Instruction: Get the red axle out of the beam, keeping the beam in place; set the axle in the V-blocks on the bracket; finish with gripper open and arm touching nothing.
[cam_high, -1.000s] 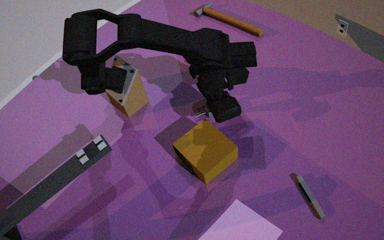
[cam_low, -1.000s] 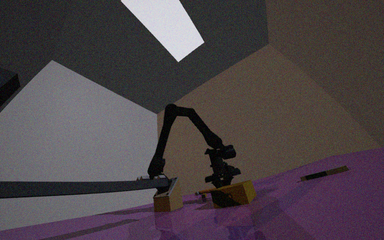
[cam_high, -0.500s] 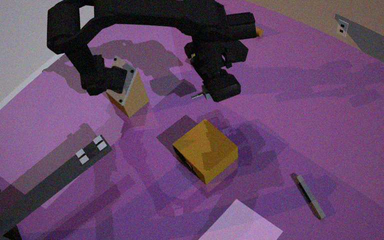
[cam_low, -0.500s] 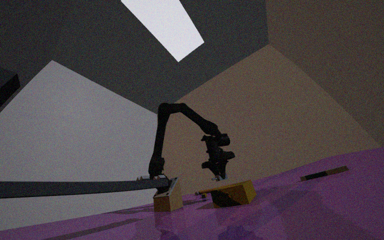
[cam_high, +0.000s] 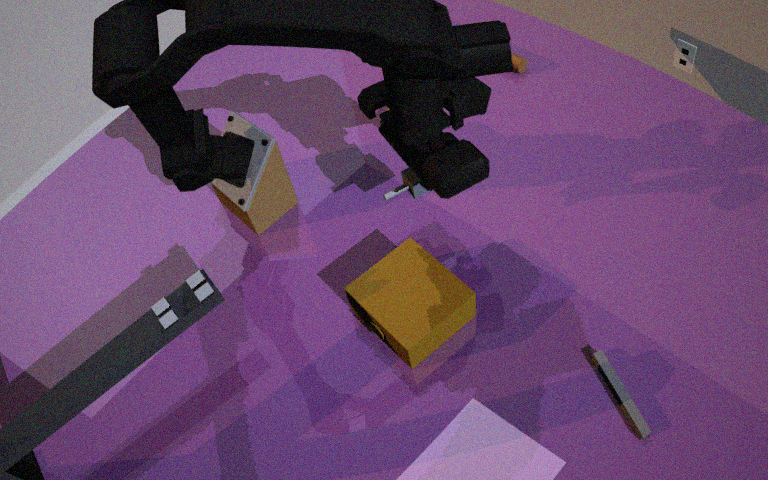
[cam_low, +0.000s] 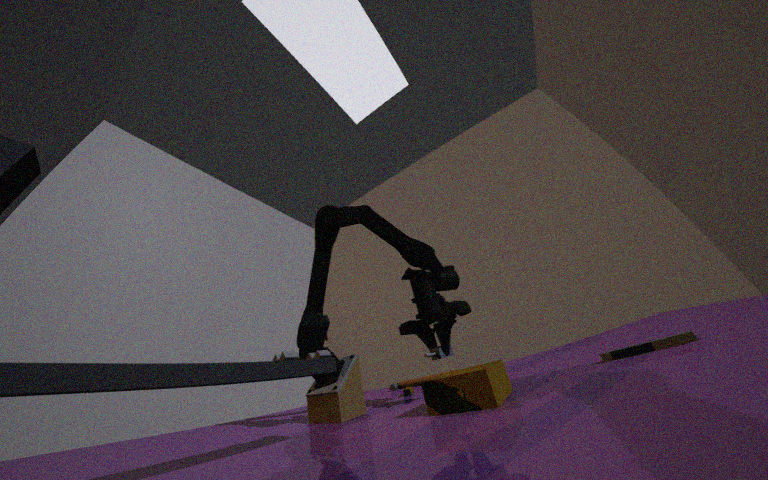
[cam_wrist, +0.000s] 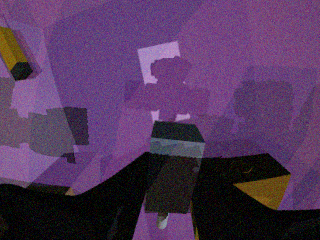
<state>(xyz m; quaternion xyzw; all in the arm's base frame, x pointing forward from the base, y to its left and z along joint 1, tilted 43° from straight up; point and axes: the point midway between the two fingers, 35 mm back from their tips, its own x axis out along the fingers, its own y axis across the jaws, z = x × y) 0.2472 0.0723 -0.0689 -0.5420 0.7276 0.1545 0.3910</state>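
Box (cam_high: 413, 300) (cam_low: 497, 384) between pedestal (cam_high: 274, 192) (cam_low: 352, 390) and bar (cam_high: 623, 396) (cam_low: 651, 347).

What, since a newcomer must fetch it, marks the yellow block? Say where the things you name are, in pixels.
In the top view, start from the black arm (cam_high: 317, 28) (cam_low: 323, 254). Below its far end lies the squat yellow block (cam_high: 410, 300) (cam_low: 498, 379) (cam_wrist: 265, 187); unlike the tan block (cam_high: 275, 189) (cam_low: 353, 390) beneath the arm, it has no metal plate.
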